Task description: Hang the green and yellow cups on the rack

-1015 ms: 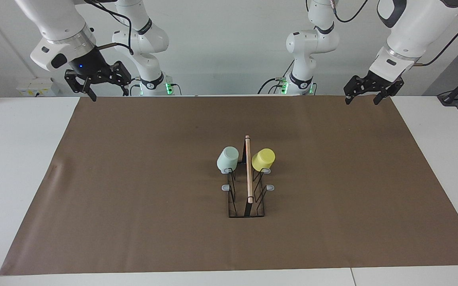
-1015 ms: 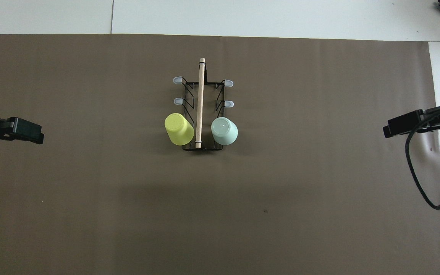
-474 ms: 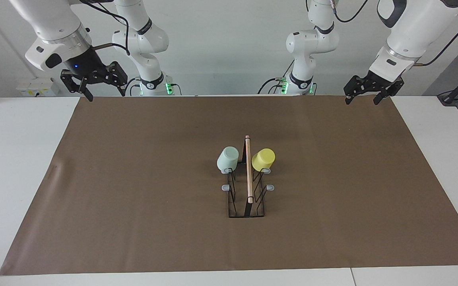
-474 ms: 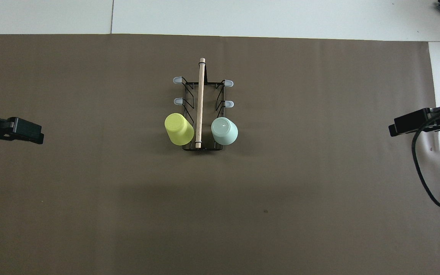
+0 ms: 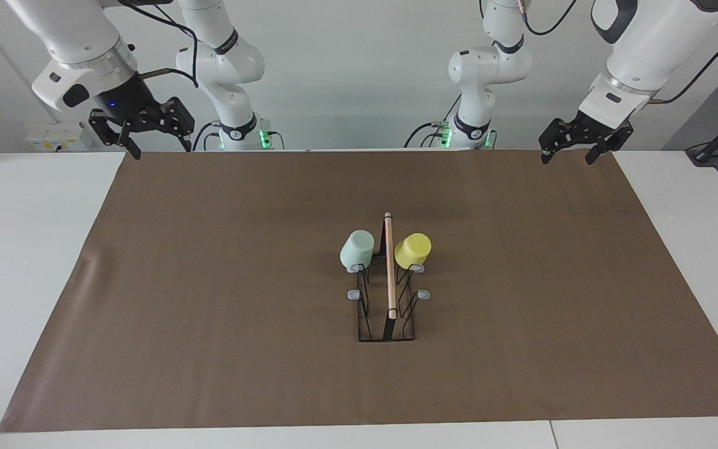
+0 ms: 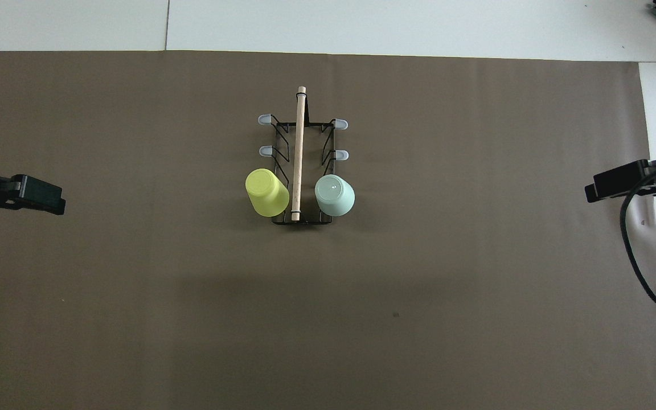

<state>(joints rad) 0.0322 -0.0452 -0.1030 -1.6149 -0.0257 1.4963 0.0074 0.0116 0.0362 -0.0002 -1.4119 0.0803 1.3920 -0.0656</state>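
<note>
Start at the top of the facing view, at the robots' end. The right gripper [image 5: 159,148] hangs in the upper left corner of that frame, over the corner of the brown mat [image 5: 209,280] at the right arm's end. Its fingers are spread and hold nothing. The left gripper [image 5: 568,156] hangs in the upper right corner of the frame, over the mat's corner at the left arm's end. Its fingers are also apart and empty. Both arms look parked, well clear of the work.

In the middle of the frame stands the rack [image 5: 389,274], its wooden rod running lengthwise away from the robots. The two cups sit at its upper end in this view, the end nearer the robots. The green cup [image 5: 357,249] is on the prong toward the right arm's end of the table and the yellow cup [image 5: 413,251] on the prong toward the left arm's end, with the rod between them. Both are tipped bottom-up. The overhead view agrees, showing two round bottoms low on the rack, one on each side of the rod.

Lower in the facing frame, farther from the robots, the remaining grey-tipped prongs [image 5: 354,294] stick out bare.

Judged from this, the job looks finished: both cups are hung, neither lies on the mat, and nothing is left to pick up.
</note>
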